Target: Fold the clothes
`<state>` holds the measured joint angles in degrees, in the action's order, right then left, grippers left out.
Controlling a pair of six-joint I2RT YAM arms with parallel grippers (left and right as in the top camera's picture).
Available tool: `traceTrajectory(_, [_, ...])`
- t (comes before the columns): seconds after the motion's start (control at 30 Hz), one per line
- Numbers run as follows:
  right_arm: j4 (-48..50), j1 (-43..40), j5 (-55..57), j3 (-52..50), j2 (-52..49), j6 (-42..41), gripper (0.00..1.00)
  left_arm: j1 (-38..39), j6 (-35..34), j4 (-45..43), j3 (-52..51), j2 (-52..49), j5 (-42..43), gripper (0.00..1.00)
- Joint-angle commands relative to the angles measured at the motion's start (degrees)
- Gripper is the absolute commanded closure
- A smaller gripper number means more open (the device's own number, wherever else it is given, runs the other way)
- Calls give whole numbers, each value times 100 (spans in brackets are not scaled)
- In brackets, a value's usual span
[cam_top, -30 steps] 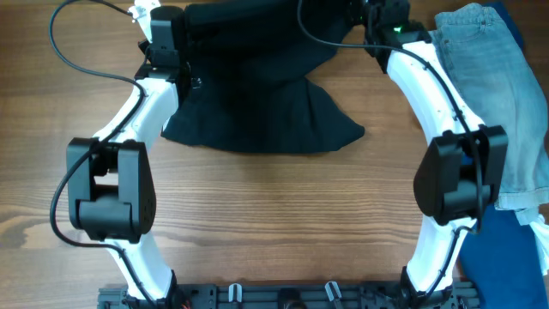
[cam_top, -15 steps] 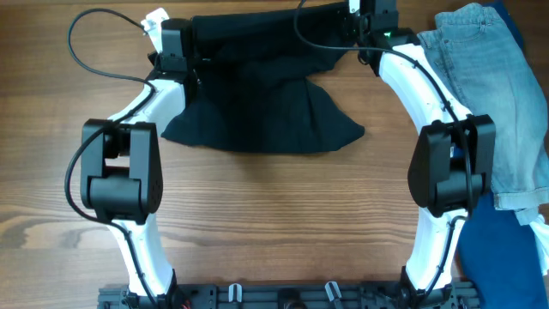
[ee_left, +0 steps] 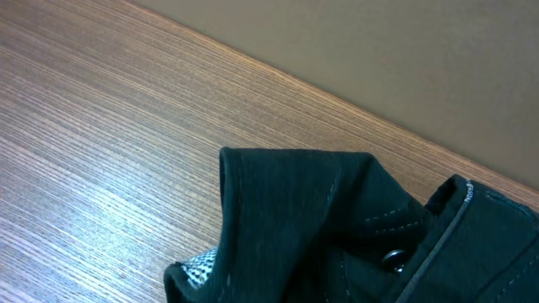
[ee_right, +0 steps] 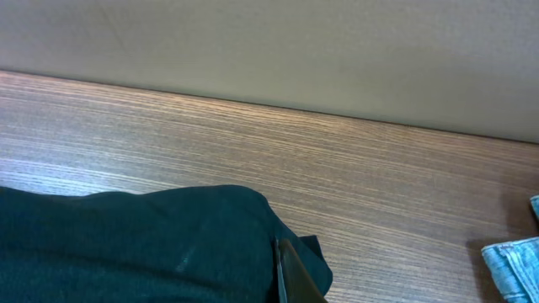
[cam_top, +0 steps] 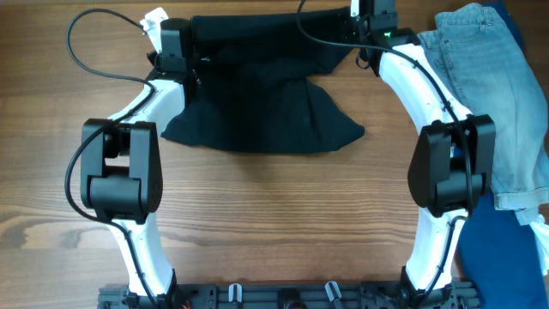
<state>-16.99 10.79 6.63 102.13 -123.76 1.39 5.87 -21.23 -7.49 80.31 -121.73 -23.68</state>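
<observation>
The left gripper [cam_top: 184, 43], at the upper left of the overhead frame, has its fingers pressed together on the left top corner of the large plain black garment [cam_top: 257, 94] of soft matte fabric. The right gripper [cam_top: 360, 26], at the upper centre-right, is pinched the same way on the opposite top corner. The garment's upper edge runs nearly straight between the two. In both wrist views the cloth bunches up at the bottom of the frame and covers the fingertips (so the pinch itself is read from the overhead view). The left wrist view shows stitched seams and a small round snap [ee_left: 392, 257] on the black cloth [ee_left: 337, 227]. The right wrist view shows a smooth dark fold [ee_right: 143, 244]. A small white mount with a cable sticks out on the left gripper itself.

Compared with a second ago, both grippers sit lower in the frame and the top edge, then partly cut off, now lies fully in view. The elbows of both arms have shifted upward too. From half a second ago nothing differs. The fanned lower hem is unchanged throughout.

The garment rests across the upper middle of a wooden table [cam_top: 257, 223] with a fine straight grain. Light blue denim jeans [cam_top: 493, 94] lie at the right edge, with dark blue fabric [cam_top: 506, 257] below them. A plain beige wall [ee_right: 269, 42] stands behind the table's far edge.
</observation>
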Motion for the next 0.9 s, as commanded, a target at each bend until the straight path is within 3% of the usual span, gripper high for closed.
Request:
traceTrajectory(0.0, [52,-212,382,-20,-63,-203,96,-337,136,-103,37,-160,-549,96])
traceTrajectory(0.2, [363,-214,538,-20,-63,-190,96,-315,157,-782,87,-136,-551,96])
traceTrajectory(0.4, [1998,-214,905,-20,-63,835,95,-315,157,-2028,87,-136,-640,96])
traceTrajectory(0.57, [2629,-225,841,-20,-66,1169,96,-321,157,-2013,85,-136,-745,96])
traceTrajectory(0.87, [2520,-229,837,-20,-66,1215,96,-321,155,-1971,85,-136,-745,96])
